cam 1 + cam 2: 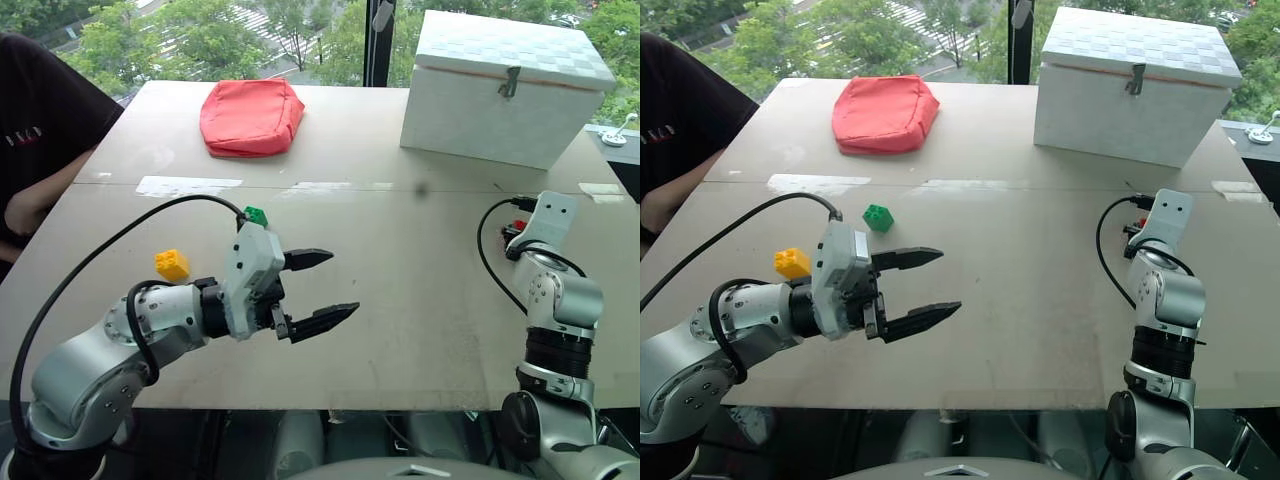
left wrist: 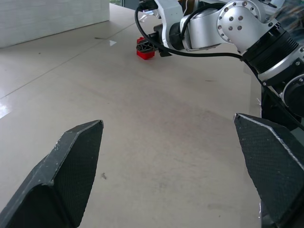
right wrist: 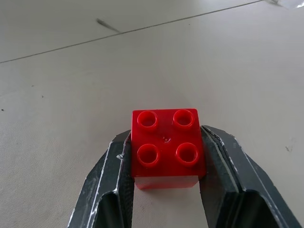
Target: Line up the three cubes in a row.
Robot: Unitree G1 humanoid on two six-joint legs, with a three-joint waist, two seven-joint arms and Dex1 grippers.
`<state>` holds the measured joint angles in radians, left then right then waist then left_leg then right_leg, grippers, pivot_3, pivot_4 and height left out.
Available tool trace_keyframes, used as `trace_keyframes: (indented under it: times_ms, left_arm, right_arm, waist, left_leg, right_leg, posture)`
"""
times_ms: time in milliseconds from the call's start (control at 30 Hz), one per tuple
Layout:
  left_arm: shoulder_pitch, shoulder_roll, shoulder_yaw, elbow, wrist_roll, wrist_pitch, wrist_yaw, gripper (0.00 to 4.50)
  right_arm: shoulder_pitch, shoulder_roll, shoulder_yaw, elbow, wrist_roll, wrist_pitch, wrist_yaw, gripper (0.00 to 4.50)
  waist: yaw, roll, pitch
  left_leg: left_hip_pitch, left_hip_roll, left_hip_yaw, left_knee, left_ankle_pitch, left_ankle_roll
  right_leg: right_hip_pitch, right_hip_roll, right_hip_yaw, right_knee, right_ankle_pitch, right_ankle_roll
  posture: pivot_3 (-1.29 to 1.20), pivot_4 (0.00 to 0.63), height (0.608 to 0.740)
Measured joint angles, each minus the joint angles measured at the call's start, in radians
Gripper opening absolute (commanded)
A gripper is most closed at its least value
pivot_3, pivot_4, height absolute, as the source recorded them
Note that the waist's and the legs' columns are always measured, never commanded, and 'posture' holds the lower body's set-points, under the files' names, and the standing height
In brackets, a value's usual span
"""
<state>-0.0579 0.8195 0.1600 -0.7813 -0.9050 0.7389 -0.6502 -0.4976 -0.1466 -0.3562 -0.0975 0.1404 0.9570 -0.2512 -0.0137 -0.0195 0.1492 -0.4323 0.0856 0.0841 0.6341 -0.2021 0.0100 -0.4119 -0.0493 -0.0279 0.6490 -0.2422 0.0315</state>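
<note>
The left gripper (image 1: 912, 290) hangs wide open and empty at lower left. The right gripper (image 3: 166, 156) squeezes the red cube (image 3: 166, 145) at the right edge. The yellow cube (image 1: 792, 262) and green cube (image 1: 878, 217) sit apart, left of middle — no row yet.

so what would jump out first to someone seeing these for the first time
The small red studded plastic cube clamped between the right gripper's black fingers, low over the pale table on its right side. Next, the left gripper held wide open mid-table, with the big white latched box and the red cushion-like pouch at the far edge.
</note>
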Motion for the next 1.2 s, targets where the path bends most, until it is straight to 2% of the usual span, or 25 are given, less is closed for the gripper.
trace_keyframes:
  times_ms: [67, 167, 233, 300, 333, 400, 467, 600, 867, 1200]
  left_arm:
    - [0.005, -0.006, 0.004, 0.000, 0.000, -0.002, 0.007, 4.50]
    - [0.041, -0.018, 0.030, -0.002, -0.001, -0.011, 0.019, 4.50]
    - [0.091, -0.023, 0.034, -0.004, 0.019, -0.030, 0.019, 4.50]
    - [0.123, -0.027, 0.033, -0.004, 0.059, -0.061, 0.013, 4.50]
    - [0.130, -0.034, 0.036, -0.004, 0.064, -0.077, 0.011, 4.50]
    - [0.166, -0.059, 0.045, -0.004, 0.072, -0.116, -0.014, 4.50]
    - [0.234, -0.046, 0.070, 0.004, 0.074, -0.131, -0.068, 4.50]
    - [0.310, -0.001, 0.139, 0.011, 0.034, -0.126, -0.146, 4.50]
    - [0.377, 0.003, 0.196, 0.004, 0.020, -0.128, -0.174, 4.50]
    - [0.395, 0.004, 0.221, -0.014, 0.020, -0.129, -0.173, 4.50]
  right_arm:
    - [0.000, -0.021, 0.006, -0.002, 0.002, 0.007, 0.022, 1.31]
    - [0.041, -0.152, 0.078, -0.015, 0.041, 0.041, 0.191, 1.31]
    - [0.079, -0.277, 0.145, -0.034, 0.088, 0.005, 0.390, 1.31]
    - [0.091, -0.366, 0.197, -0.064, 0.162, -0.042, 0.599, 1.31]
    - [0.088, -0.381, 0.212, -0.068, 0.178, -0.056, 0.657, 1.31]
    - [0.068, -0.445, 0.281, -0.056, 0.220, -0.089, 0.821, 1.31]
    - [-0.010, -0.516, 0.391, 0.015, 0.232, -0.203, 1.065, 1.31]
    - [-0.159, -0.534, 0.557, 0.222, 0.169, -0.513, 1.414, 1.31]
    - [-0.329, -0.433, 0.660, 0.588, 0.069, -0.793, 1.655, 1.31]
    - [-0.345, -0.370, 0.663, 0.709, -0.019, -0.890, 1.650, 1.31]
  waist:
    - [0.001, 0.000, 0.000]
    - [0.002, 0.000, 0.000]
    - [0.000, 0.001, 0.000]
    - [-0.004, 0.000, 0.000]
    - [-0.004, 0.000, 0.000]
    - [-0.006, 0.001, 0.001]
    - [-0.008, 0.001, 0.001]
    - [0.001, 0.000, 0.001]
    - [0.003, 0.000, 0.001]
    - [0.002, 0.001, 0.001]
  left_leg:
    - [0.000, 0.000, 0.000, 0.000, 0.000, 0.000]
    - [0.000, 0.000, 0.001, 0.000, 0.000, 0.000]
    - [0.000, 0.000, 0.002, 0.000, 0.000, 0.000]
    - [0.001, 0.001, 0.002, -0.001, 0.000, 0.000]
    - [0.001, 0.002, 0.001, -0.001, 0.000, 0.000]
    - [0.002, 0.002, 0.002, -0.001, 0.000, 0.000]
    - [0.002, 0.002, 0.002, 0.000, 0.000, 0.000]
    - [0.002, 0.002, 0.002, 0.001, 0.000, 0.000]
    - [0.000, 0.002, 0.003, 0.001, 0.000, 0.000]
    - [0.001, 0.002, 0.003, 0.001, 0.000, 0.000]
  right_leg:
    - [0.000, 0.000, 0.000, 0.000, 0.000, 0.000]
    - [0.000, 0.000, 0.000, -0.001, 0.000, 0.000]
    - [0.000, 0.000, 0.001, -0.001, 0.000, 0.000]
    - [0.000, 0.001, 0.002, -0.001, 0.000, 0.000]
    - [0.000, 0.002, 0.001, -0.001, 0.000, 0.000]
    - [0.000, 0.002, 0.002, -0.001, 0.000, -0.001]
    - [0.000, 0.002, 0.002, -0.001, -0.002, -0.004]
    - [0.000, 0.002, 0.002, -0.001, -0.002, -0.004]
    - [0.000, 0.002, 0.002, -0.002, -0.002, -0.004]
    - [0.000, 0.002, 0.002, 0.000, -0.002, -0.004]
  posture:
    - [0.00, 0.150, 0.740]
    - [0.00, 0.150, 0.740]
    - [0.00, 0.150, 0.740]
    - [0.00, 0.150, 0.740]
    - [0.00, 0.150, 0.740]
    - [0.00, 0.150, 0.740]
    - [0.00, 0.150, 0.740]
    - [0.00, 0.150, 0.740]
    - [0.00, 0.150, 0.740]
    - [0.00, 0.150, 0.740]
